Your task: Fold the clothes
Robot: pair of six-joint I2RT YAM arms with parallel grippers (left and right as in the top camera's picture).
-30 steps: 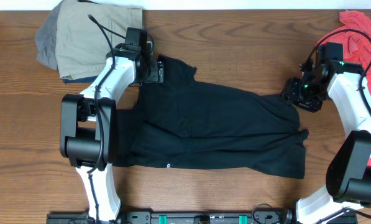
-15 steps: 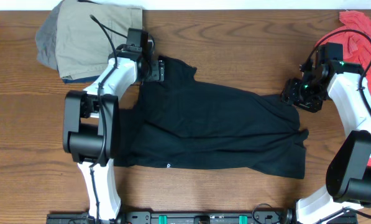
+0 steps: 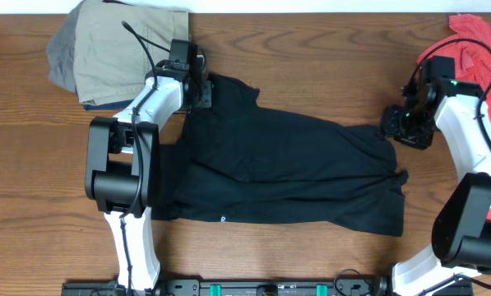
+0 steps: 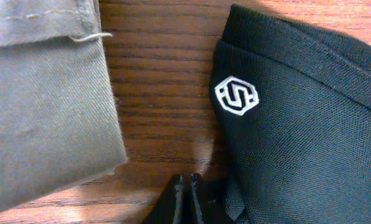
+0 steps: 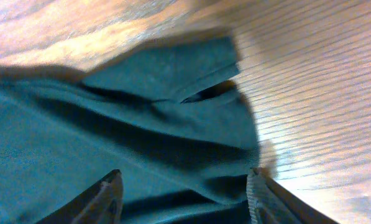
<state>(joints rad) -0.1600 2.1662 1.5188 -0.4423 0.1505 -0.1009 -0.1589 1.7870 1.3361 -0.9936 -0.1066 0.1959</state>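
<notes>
Left claw point(image 4: 186, 198) closed tight at shirt point(image 3: 286, 168) edge; fabric pinch unclear. Logo point(image 4: 236, 96) just ahead of tips. Shirt lies spread on surface point(image 3: 311, 66) between claws. Right claw point(image 5: 184, 190) open, straddling shirt's edge.

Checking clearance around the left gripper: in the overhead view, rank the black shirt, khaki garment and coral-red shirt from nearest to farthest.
1. black shirt: its upper-left edge lies right at the left gripper.
2. khaki garment: close by, at the picture's upper left.
3. coral-red shirt: far upper-right corner.
</notes>
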